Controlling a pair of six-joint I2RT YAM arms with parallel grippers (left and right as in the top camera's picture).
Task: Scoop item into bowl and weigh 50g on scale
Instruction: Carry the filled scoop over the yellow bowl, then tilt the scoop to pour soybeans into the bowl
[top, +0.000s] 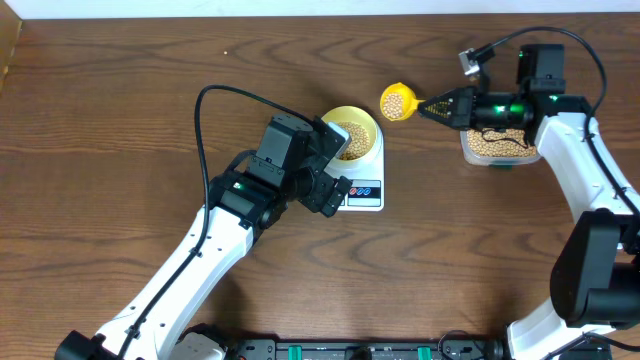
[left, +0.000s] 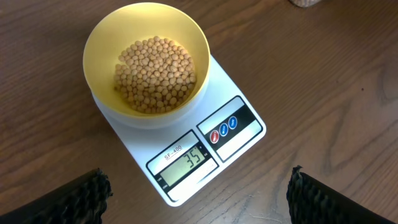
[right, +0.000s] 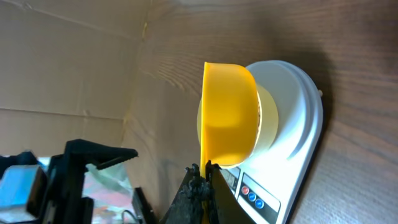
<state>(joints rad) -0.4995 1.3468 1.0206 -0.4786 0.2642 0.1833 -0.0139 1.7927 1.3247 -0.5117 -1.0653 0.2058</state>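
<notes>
The pale yellow bowl (top: 352, 130) sits on the white scale (top: 366, 190) and holds tan beans (left: 157, 73); the display (left: 189, 160) reads 35. The bowl (left: 146, 59) and scale (left: 236, 127) fill the left wrist view. My left gripper (left: 198, 193) is open and empty, high up at the scale's left side. My right gripper (top: 445, 104) is shut on the handle of the bright yellow scoop (top: 398, 101), which carries beans, to the right of the bowl. In the right wrist view the scoop (right: 229, 115) hangs before the scale (right: 292, 124), with the jaws (right: 205, 169) clamped on its handle.
A clear plastic tub of beans (top: 497, 145) stands at the right, under my right arm. A cardboard wall (right: 62, 68) shows beyond the table in the right wrist view.
</notes>
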